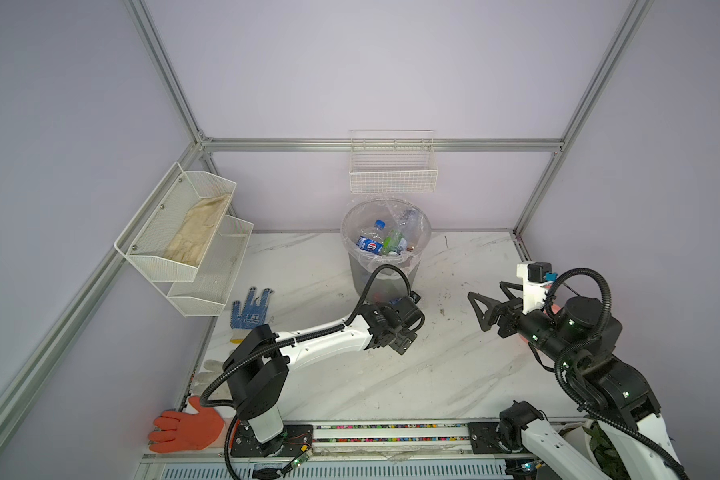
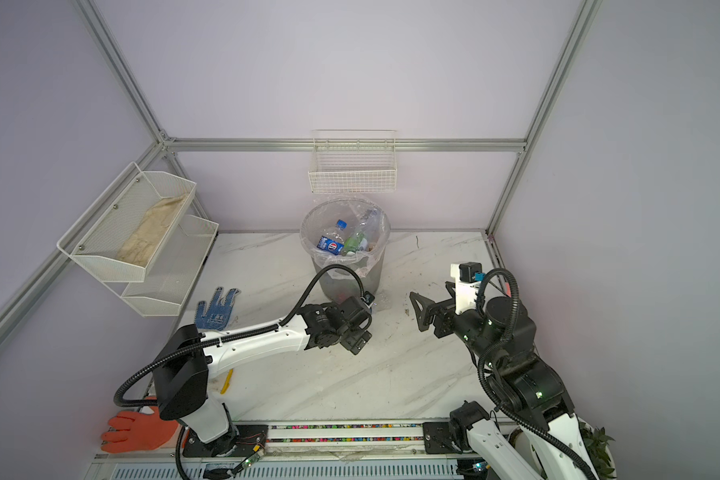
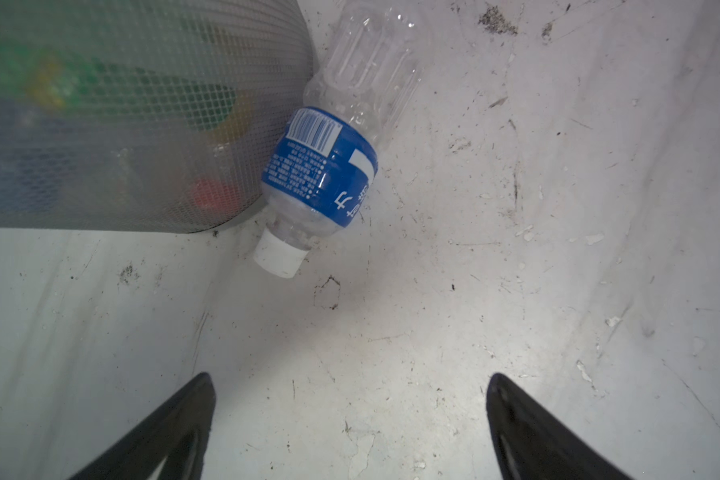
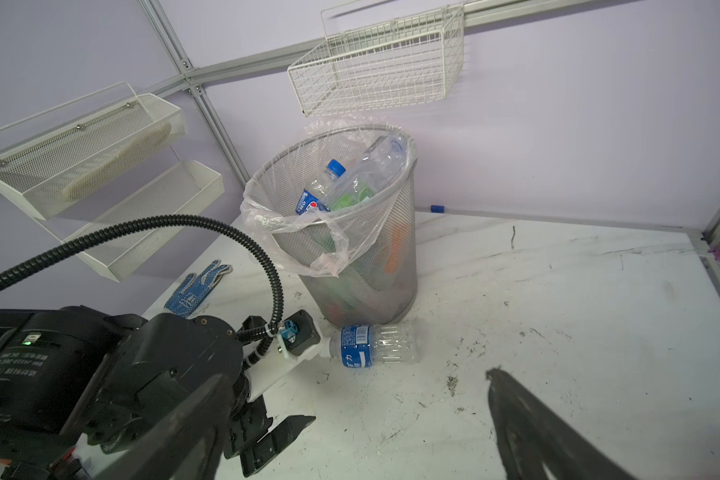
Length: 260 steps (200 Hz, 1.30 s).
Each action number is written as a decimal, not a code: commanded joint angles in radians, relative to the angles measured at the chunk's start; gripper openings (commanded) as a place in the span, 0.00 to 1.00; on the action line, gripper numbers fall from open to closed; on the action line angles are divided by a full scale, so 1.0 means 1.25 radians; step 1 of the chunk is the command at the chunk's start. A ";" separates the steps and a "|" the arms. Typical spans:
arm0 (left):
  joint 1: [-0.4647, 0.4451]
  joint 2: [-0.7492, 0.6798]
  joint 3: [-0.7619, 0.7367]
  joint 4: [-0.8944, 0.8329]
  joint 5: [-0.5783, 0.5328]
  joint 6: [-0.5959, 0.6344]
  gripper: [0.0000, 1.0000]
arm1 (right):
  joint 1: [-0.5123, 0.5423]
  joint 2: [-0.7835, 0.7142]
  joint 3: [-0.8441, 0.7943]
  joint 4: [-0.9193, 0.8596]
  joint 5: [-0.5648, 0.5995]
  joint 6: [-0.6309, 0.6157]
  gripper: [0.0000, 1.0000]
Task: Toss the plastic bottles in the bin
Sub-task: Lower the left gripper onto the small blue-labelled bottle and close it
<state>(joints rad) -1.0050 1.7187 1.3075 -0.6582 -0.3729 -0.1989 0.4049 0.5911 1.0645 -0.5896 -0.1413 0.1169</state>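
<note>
**A:** A white marbled surface (image 1: 391, 374), scuffed and gritty, with lilac walls (image 1: 391, 83) behind it. How far along does the job look?

**B:** Nearly done, I'd say. The bin (image 4: 371, 291) stands toward the back of the surface. The plastic bottles (image 1: 373, 241) are heaped inside its clear liner, a blue-capped one and a green one on top.

**A:** What's left outside?

**B:** One stray bottle (image 3: 321, 166), as far as I can see. It lies on its side at the foot of the bin, touching the mesh. It's clear and ribbed, with a blue label band and a white cap, and it looks empty and light.

**A:** And the arms?

**B:** The left pincer (image 3: 350, 376) hovers close by with its jaws spread wide and nothing between them. The bottle's cap points roughly toward it. The right pincer (image 4: 358, 374) is also wide open and empty, well apart from the bottle.

**A:** So the step in hand is the approach?

**B:** That's my reading. Next the left pincer needs to straddle the bottle's body across its width and close gently. The mesh crowds one side, so there's little room for a finger there, and a round bottle could roll away.
</note>
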 commanded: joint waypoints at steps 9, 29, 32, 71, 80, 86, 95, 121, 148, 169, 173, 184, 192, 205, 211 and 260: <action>-0.005 0.046 0.108 0.013 0.020 0.061 1.00 | 0.003 -0.078 -0.041 0.085 0.049 -0.011 0.97; -0.006 0.085 0.143 0.013 0.021 0.082 1.00 | 0.003 -0.149 -0.100 0.133 0.075 0.010 0.97; -0.006 0.090 0.148 0.012 0.020 0.086 1.00 | 0.003 -0.160 -0.111 0.138 0.080 0.014 0.97; -0.006 0.155 0.203 0.012 0.003 0.124 1.00 | 0.003 -0.231 -0.162 0.159 0.104 0.039 0.97; -0.006 0.171 0.216 0.011 -0.008 0.131 1.00 | 0.004 -0.235 -0.165 0.161 0.103 0.038 0.97; -0.005 0.181 0.226 0.010 -0.015 0.136 1.00 | 0.003 -0.237 -0.167 0.162 0.103 0.038 0.97; -0.005 0.198 0.240 0.005 -0.024 0.142 1.00 | 0.003 -0.234 -0.167 0.161 0.103 0.038 0.97; -0.004 0.237 0.277 -0.003 -0.044 0.164 1.00 | 0.004 -0.224 -0.167 0.161 0.100 0.038 0.97; 0.005 0.273 0.316 -0.009 -0.068 0.185 1.00 | 0.003 -0.223 -0.168 0.162 0.101 0.035 0.97; 0.010 0.302 0.357 -0.017 -0.093 0.198 1.00 | 0.003 -0.223 -0.170 0.163 0.101 0.035 0.97; 0.010 0.307 0.366 -0.020 -0.095 0.200 1.00 | 0.003 -0.224 -0.170 0.164 0.102 0.036 0.97; 0.015 0.322 0.386 -0.023 -0.100 0.207 1.00 | 0.004 -0.223 -0.171 0.164 0.104 0.035 0.97; 0.018 0.332 0.397 -0.026 -0.102 0.211 1.00 | 0.004 -0.223 -0.172 0.165 0.106 0.036 0.97; 0.023 0.347 0.415 -0.032 -0.103 0.214 1.00 | 0.003 -0.222 -0.173 0.166 0.107 0.033 0.97; 0.027 0.352 0.421 -0.034 -0.103 0.215 1.00 | 0.004 -0.223 -0.174 0.166 0.108 0.033 0.97; 0.048 0.373 0.437 -0.046 -0.056 0.217 1.00 | 0.003 -0.219 -0.178 0.167 0.129 0.018 0.97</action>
<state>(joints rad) -0.9592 2.1857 1.7527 -0.6994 -0.4744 0.0463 0.4049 0.3111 0.8471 -0.4110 -0.0036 0.1585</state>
